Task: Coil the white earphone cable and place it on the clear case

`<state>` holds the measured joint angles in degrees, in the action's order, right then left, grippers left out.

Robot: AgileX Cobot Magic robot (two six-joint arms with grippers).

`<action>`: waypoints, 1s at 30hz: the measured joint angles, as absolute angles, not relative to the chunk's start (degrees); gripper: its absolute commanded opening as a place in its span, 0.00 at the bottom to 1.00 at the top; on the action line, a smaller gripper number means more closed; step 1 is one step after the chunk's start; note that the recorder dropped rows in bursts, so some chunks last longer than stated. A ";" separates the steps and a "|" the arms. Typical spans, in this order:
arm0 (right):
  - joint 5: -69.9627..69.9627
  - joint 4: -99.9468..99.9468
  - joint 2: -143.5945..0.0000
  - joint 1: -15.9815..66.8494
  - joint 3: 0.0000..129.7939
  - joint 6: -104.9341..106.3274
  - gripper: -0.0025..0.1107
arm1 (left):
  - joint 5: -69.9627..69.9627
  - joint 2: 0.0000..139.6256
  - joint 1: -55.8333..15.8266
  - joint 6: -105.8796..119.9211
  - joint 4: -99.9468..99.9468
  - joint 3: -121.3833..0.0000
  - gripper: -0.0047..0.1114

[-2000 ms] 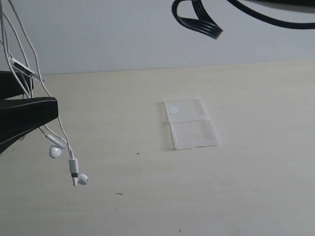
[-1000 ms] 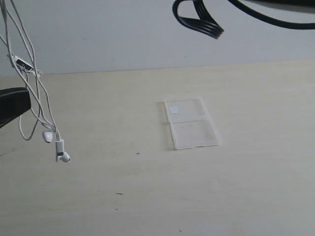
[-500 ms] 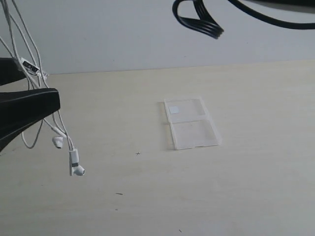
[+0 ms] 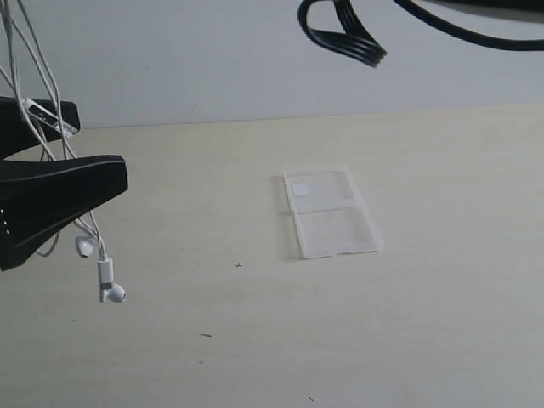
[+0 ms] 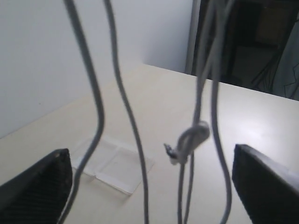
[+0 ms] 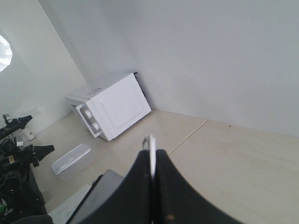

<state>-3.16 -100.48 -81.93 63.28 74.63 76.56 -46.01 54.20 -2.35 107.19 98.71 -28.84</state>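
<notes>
Here, the white earphone cable (image 5: pixel 194 137) is gripped in the closed right hand (image 6: pixel 151 153) and hung between the fingers of the open left hand (image 5: pixel 149 158).

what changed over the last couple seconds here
The left tool drew back toward the left edge, then pushed in again. It now reaches farther right than before, jaws wide open around the hanging strands. The white earphone cable swung with it, and its earbuds hang slightly left of where they began. Nothing was gripped or released. The clear case has not moved.
</notes>
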 measured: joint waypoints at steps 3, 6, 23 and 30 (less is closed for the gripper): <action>-3.16 -100.48 -81.93 63.28 74.63 76.56 0.02 | -46.55 54.76 -2.35 107.54 98.97 -28.84 0.64; -3.16 -100.48 -81.93 63.28 74.63 76.56 0.02 | -47.35 55.46 -2.35 107.67 98.97 -28.84 0.61; -3.16 -100.48 -81.93 63.28 74.63 76.56 0.02 | -47.82 55.95 -2.35 108.65 98.97 -28.84 0.46; -3.16 -100.48 -81.93 63.28 74.63 76.46 0.02 | -48.95 55.95 -2.35 109.00 98.97 -28.84 0.42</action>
